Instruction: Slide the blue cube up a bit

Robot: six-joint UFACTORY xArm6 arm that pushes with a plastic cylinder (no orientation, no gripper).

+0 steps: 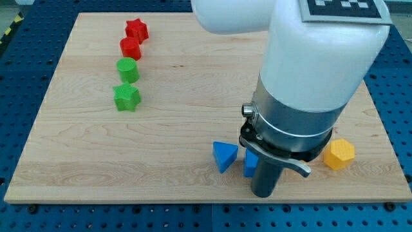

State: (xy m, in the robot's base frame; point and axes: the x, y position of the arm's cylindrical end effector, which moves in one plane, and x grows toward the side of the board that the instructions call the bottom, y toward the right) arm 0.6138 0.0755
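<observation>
Small blue plastic cube (pixel 250 164) mostly hidden behind arm, orientation/long axis unreadable, just right of blue plastic triangular block (pixel 224 156); my tip visible; no jaws.

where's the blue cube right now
The blue cube sits near the board's bottom edge, right of centre in the camera view, half hidden behind the arm's dark end. The blue triangular block lies just to its left, the orange block further right.

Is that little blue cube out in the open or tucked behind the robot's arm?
Mostly tucked away: only a sliver of the blue cube shows beside the arm. My tip is visible.
</observation>
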